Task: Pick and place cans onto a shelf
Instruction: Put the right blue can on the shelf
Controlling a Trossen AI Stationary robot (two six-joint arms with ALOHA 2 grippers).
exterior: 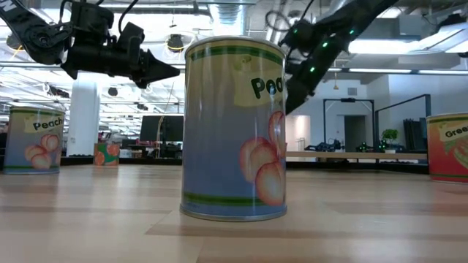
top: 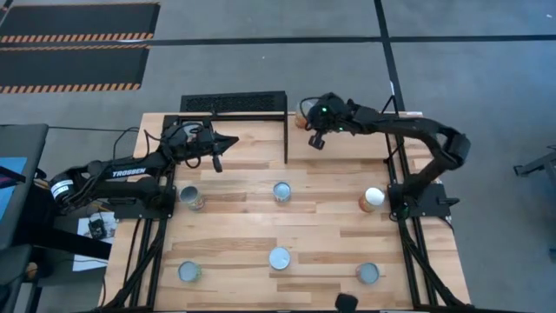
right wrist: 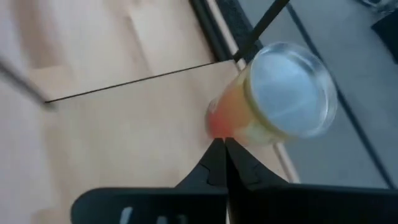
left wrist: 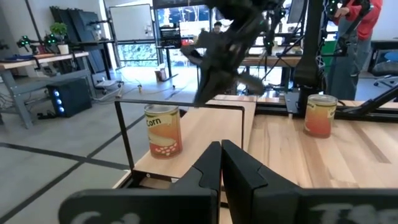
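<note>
A corn can (top: pixel 303 114) with an orange label stands upright on its base at the far left corner of the light-wood shelf (top: pixel 234 139), which is edged by thin black bars. It also shows in the left wrist view (left wrist: pixel 163 130) and the right wrist view (right wrist: pixel 280 99). My right gripper (top: pixel 316 142) is shut and empty, a little to the near side of this can and above it (right wrist: pixel 224 152). My left gripper (top: pixel 217 163) is shut and empty in the air to the left of the shelf, pointing toward the table's right (left wrist: pixel 221 155). Several more cans stand on the table.
Cans stand in a middle row (top: pixel 191 198), (top: pixel 281 191), (top: pixel 372 199) and a near row (top: pixel 189 272), (top: pixel 279 258), (top: pixel 367 273). A peach can (exterior: pixel 234 128) fills the low view. A black slatted grille (top: pixel 233 103) lies beyond the table's far edge, left of the shelf. A person (left wrist: pixel 357 25) stands beyond the table.
</note>
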